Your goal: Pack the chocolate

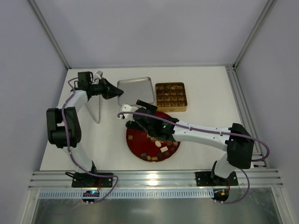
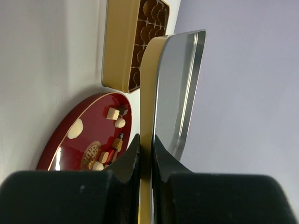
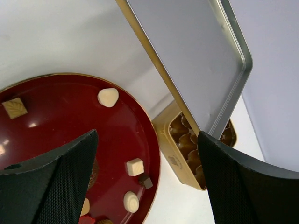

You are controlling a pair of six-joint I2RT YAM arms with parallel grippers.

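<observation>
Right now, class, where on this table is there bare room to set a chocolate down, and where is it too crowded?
Bare table lies right of the gold tin, behind the right arm. Another patch lies left of the red plate, beside the left arm. The centre is crowded: lid, tin, plate and chocolates press close together.

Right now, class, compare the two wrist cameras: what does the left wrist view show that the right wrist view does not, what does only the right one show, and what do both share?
Only the left wrist view shows the left gripper, shut on the edge of the tin lid. Only the right wrist view shows the right gripper, its jaws wide open and empty above the red plate. Both views show the lid's silver inside, the gold tin with its brown grid, the red plate, and the chocolates lying on it.
</observation>
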